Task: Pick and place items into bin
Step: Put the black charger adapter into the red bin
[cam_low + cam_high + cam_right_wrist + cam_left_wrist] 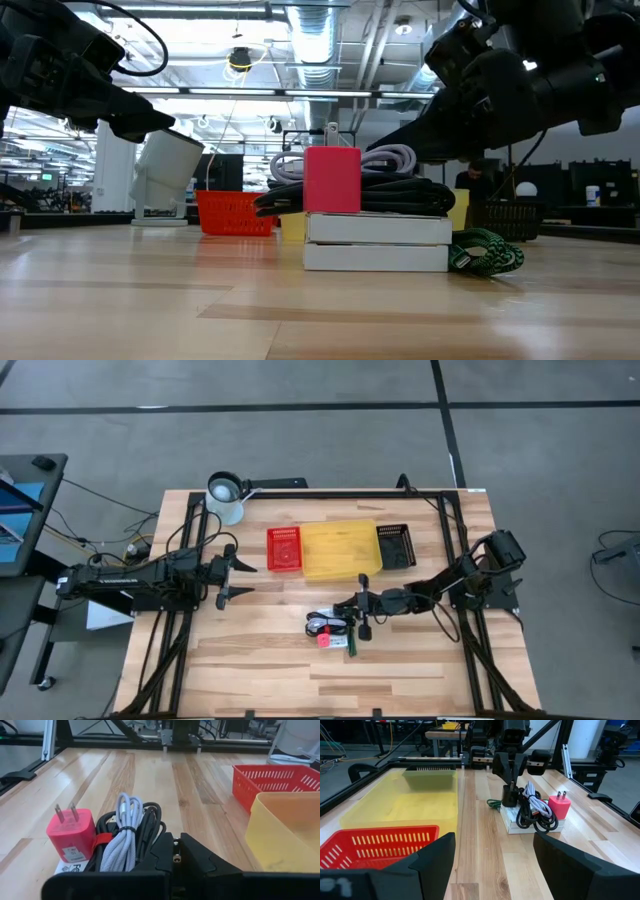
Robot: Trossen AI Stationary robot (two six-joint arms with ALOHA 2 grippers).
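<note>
Bare planks are seen around the small item pile (332, 630) at the light wooden table's (250, 680) six o'clock, well clear of every edge. The right claw (362, 610) is pressed shut at the pile's one o'clock, nothing visibly held. The left claw (226, 571) is held wide at nine o'clock. A translucent yellow plastic bin (342, 550) is centred; an industrial hall is glimpsed behind.

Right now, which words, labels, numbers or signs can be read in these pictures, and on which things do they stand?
None can be read in full.
Pink charger: small print on its side, too small to read.
White packet: dark print begins "F", the rest hidden under the cables.
Left wrist view, bottom corner: blurred pale mark, unreadable.
</note>
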